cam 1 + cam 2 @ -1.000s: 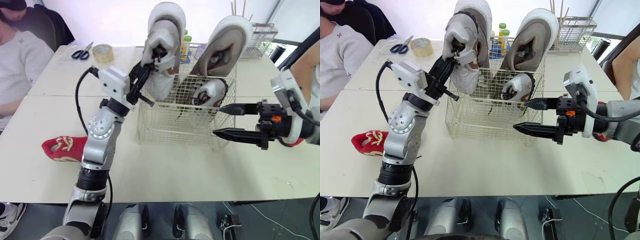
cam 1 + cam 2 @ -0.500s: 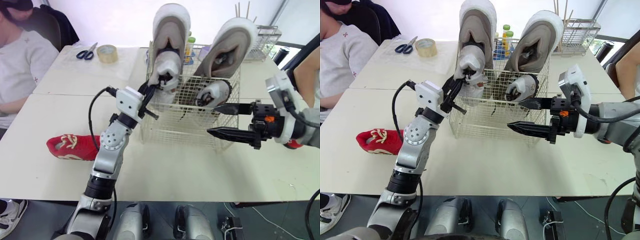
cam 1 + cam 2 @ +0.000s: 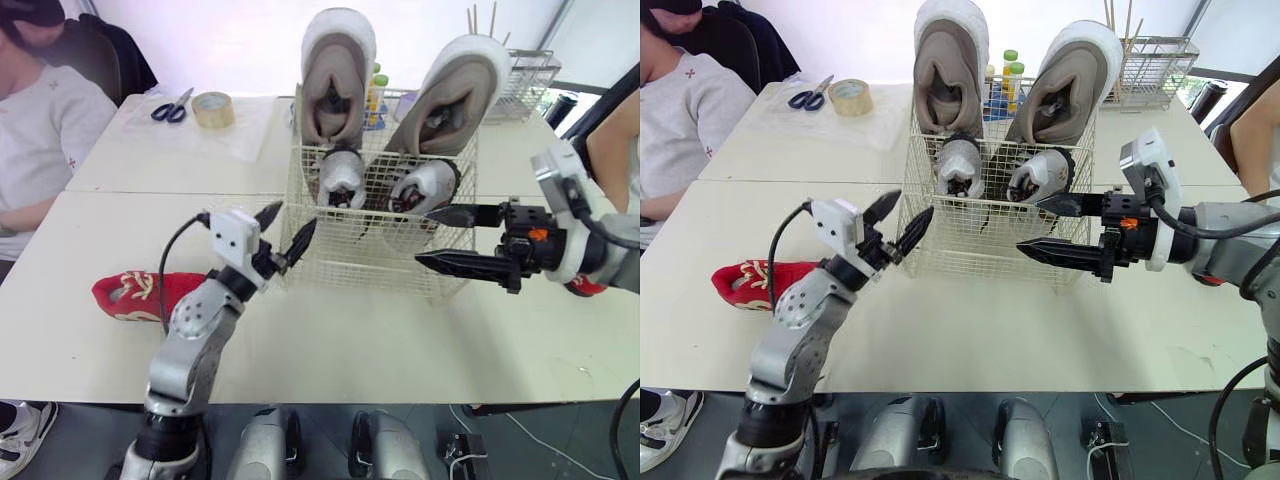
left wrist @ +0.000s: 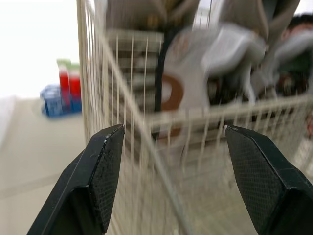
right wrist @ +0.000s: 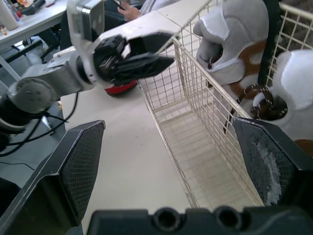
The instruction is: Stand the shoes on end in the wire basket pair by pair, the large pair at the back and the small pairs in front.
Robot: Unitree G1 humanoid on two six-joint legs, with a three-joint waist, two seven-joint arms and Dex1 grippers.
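Observation:
The wire basket (image 3: 370, 255) stands mid-table. Two large grey shoes (image 3: 338, 70) (image 3: 458, 90) stand on end at its back. In front of them stand two small white shoes (image 3: 342, 178) (image 3: 425, 185), openings toward me. A red shoe (image 3: 135, 295) lies on the table to the left. My left gripper (image 3: 287, 228) is open and empty at the basket's front left corner, outside the wire (image 4: 146, 122). Open and empty too, my right gripper (image 3: 425, 238) hovers at the basket's front right side.
Scissors (image 3: 170, 103) and a tape roll (image 3: 211, 108) lie at the back left. Bottles (image 3: 375, 85) and a second wire rack (image 3: 525, 80) stand behind the basket. A person (image 3: 40, 130) sits at the left; another person's arm (image 3: 610, 140) is at the right.
My left gripper has let go of the left small white shoe, which now stands in the basket, and has drawn back down to the front left corner. The right gripper has barely moved.

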